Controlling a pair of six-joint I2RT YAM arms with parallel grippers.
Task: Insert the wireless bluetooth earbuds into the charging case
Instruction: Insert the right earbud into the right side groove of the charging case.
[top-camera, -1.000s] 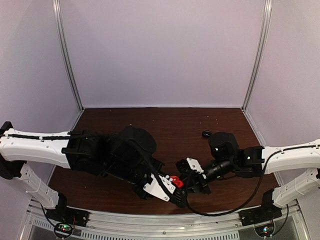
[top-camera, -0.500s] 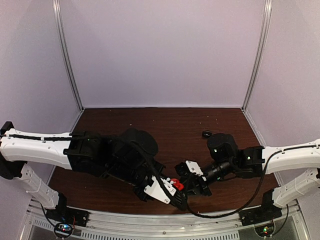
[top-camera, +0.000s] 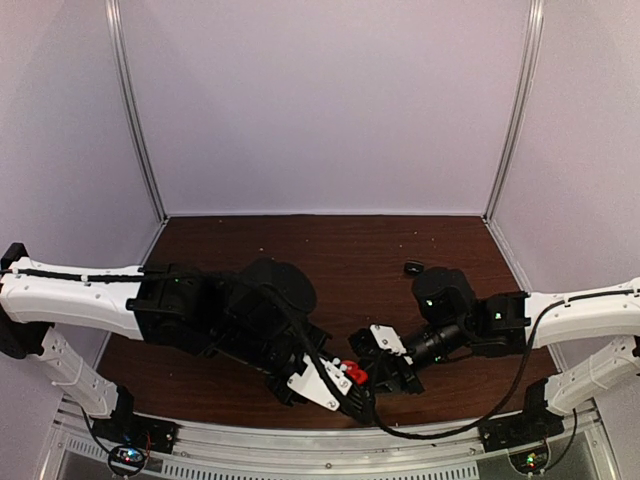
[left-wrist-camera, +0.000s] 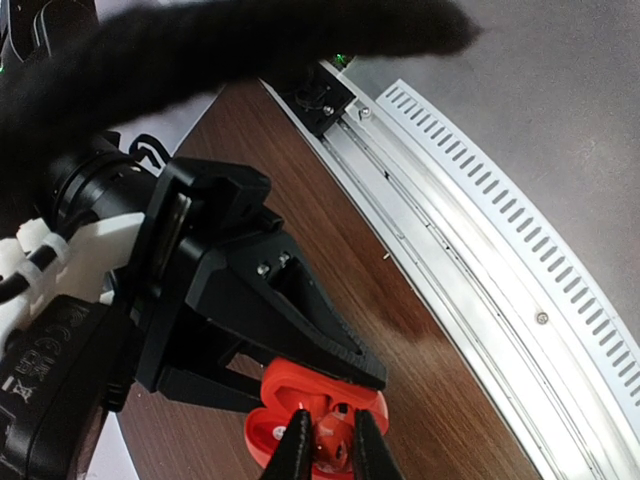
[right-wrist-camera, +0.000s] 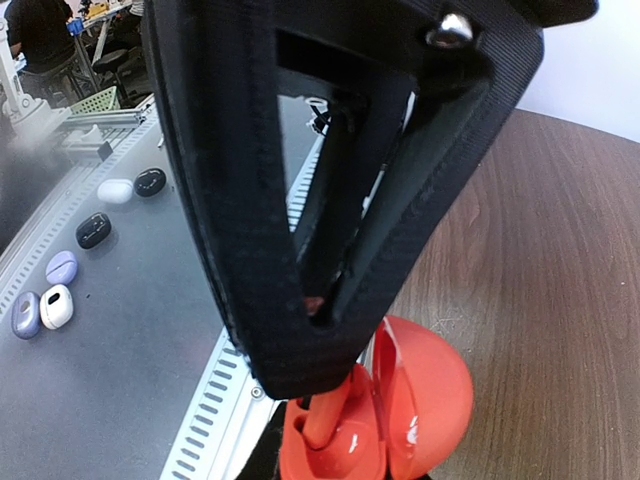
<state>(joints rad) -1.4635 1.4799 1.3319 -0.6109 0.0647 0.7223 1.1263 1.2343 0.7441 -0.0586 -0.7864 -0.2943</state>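
Nearest the rail, my left claw (left-wrist-camera: 328, 455) was pinched shut on the red earbud (left-wrist-camera: 327, 438), its tip down inside the open charging case (right-wrist-camera: 425, 395). Over the last second both claws and the case had crept slightly toward the near edge, with neither grip changing. I judged the bud to be entering its well, not yet released. My right claw (right-wrist-camera: 318, 308) was clamped shut on the case rim. Farther back, a black charging case lay on the table (top-camera: 330, 250).

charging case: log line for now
left gripper: shut on red earbud | right gripper: shut on open charging case | black charging case: loose on table
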